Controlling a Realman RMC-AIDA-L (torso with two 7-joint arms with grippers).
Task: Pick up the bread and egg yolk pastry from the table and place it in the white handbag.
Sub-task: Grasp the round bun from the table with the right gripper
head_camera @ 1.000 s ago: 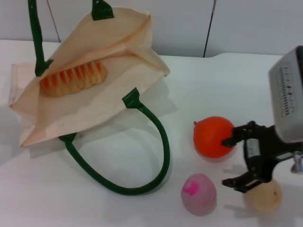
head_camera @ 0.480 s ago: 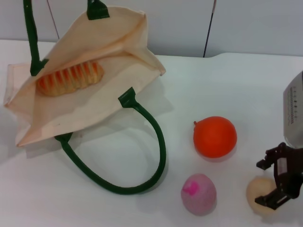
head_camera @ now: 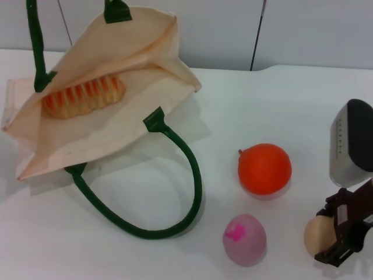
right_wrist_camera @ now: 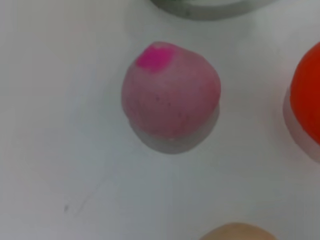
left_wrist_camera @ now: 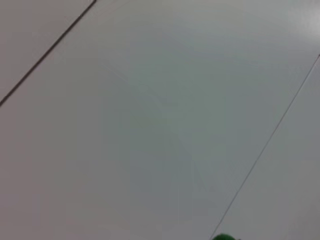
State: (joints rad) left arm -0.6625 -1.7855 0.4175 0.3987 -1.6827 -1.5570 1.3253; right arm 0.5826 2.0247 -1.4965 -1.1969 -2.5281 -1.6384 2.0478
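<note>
Beside egg yolk pastry (head_camera: 315, 234): right end effector (head_camera: 345, 233), open.

A robot test bench in a lab-like room: a bare white table (head_camera: 280, 105) runs up to plain pale wall panels (head_camera: 303, 29) split by thin dark seams. The items laid out are props, not groceries: a toy bread (head_camera: 83, 97) in a white handbag (head_camera: 125, 70), a round orange ball (head_camera: 264, 168) and a pink-topped mauve egg (head_camera: 245, 239) beside the right gripper's (head_camera: 344, 233) black fingers (head_camera: 348, 249).
</note>
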